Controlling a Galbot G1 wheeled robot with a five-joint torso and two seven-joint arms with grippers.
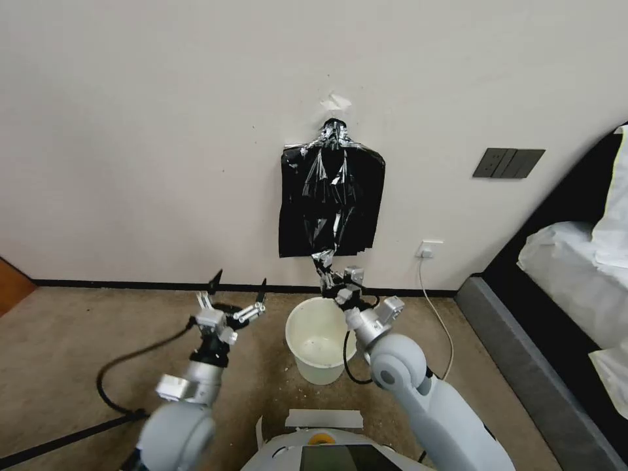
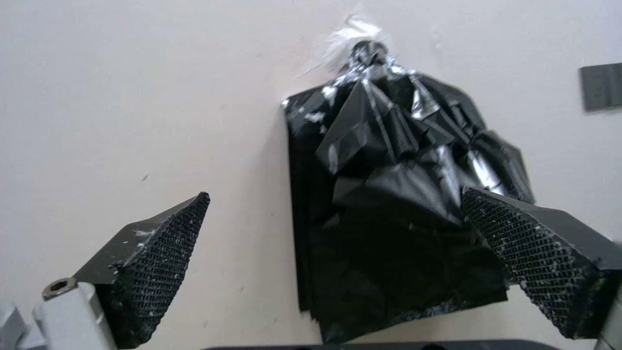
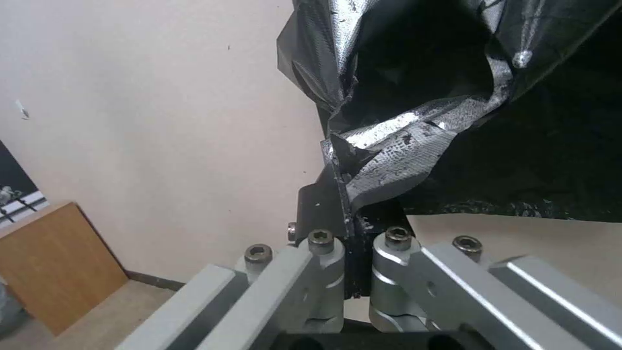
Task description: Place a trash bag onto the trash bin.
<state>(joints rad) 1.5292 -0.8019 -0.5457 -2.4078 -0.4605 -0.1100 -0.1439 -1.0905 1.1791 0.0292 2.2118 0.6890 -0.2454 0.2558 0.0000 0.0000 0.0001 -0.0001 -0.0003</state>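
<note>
Nearest to me, my left pincer (image 1: 239, 293) hovers above the brown carpet (image 1: 78, 340) with its two dark, mesh-faced fingers (image 2: 155, 272) spread wide apart, holding nothing. It sits to the left of the trash bin (image 1: 318, 340).

The trash bin is a small, round, cream-white bucket with tapering sides and a plain rim. It stands upright on the carpet just in front of the wall, open and unlined.

Above the far rim of the bin, my right pincer (image 1: 332, 285) is closed tight on the trash bag (image 1: 335, 196). In the right wrist view its fingers are pressed together with a twisted strip of the film pinched between them.

The trash bag is thin, glossy black plastic, crumpled and creased, with silvery glints along its folds. It stretches upward from my right pincer to a gathered knot high on the wall, fanning out in the middle.

Behind it, flat against the cream wall (image 1: 144, 131), hangs a rectangular black bundle of bags (image 1: 294, 222). To the right on the wall are a dark switch plate (image 1: 508, 162) and a white socket (image 1: 430, 248) with a cord.
</note>
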